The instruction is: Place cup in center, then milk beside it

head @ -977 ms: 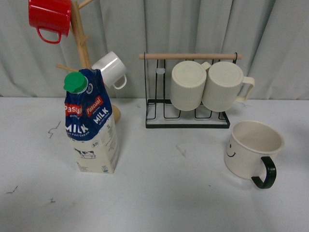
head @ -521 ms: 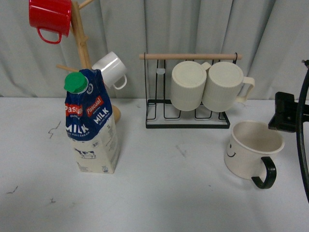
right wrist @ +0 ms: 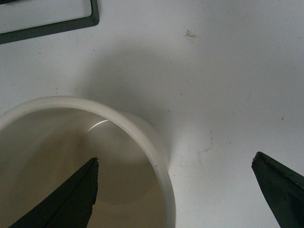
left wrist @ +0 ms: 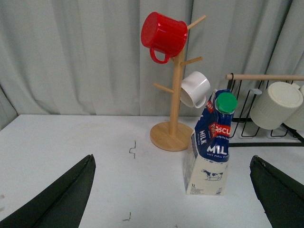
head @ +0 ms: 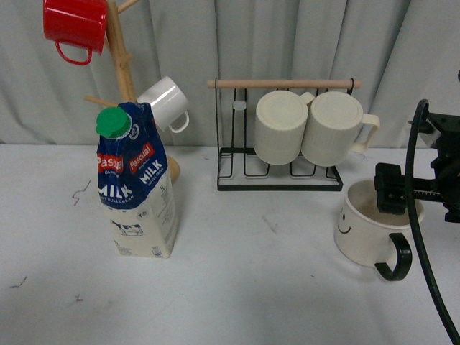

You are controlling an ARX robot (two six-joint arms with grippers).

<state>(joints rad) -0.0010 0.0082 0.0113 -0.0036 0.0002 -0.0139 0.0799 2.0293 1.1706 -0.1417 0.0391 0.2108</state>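
The cup (head: 359, 231) is a wide cream mug with a smiley face and a black handle (head: 394, 262). It stands upright on the white table at the right. My right gripper (head: 420, 195) is open and down at its rim. In the right wrist view (right wrist: 175, 190) one finger (right wrist: 66, 197) is inside the cup's opening and the other (right wrist: 280, 185) is over the table, with the cup rim (right wrist: 147, 137) between them. The milk (head: 136, 188) stands upright at the left, blue with a green cap. My left gripper (left wrist: 168, 199) is open and empty, well short of the milk (left wrist: 209, 152).
A wooden mug tree (head: 118, 54) with a red mug (head: 73, 23) and a small white mug (head: 167, 103) stands behind the milk. A black wire rack (head: 280, 180) holds two ribbed cream mugs (head: 282, 126) behind the cup. A grey curtain closes the back.
My right arm has come in from the right edge and moved left, so its gripper now straddles the cup's rim. The cup and milk have not moved.
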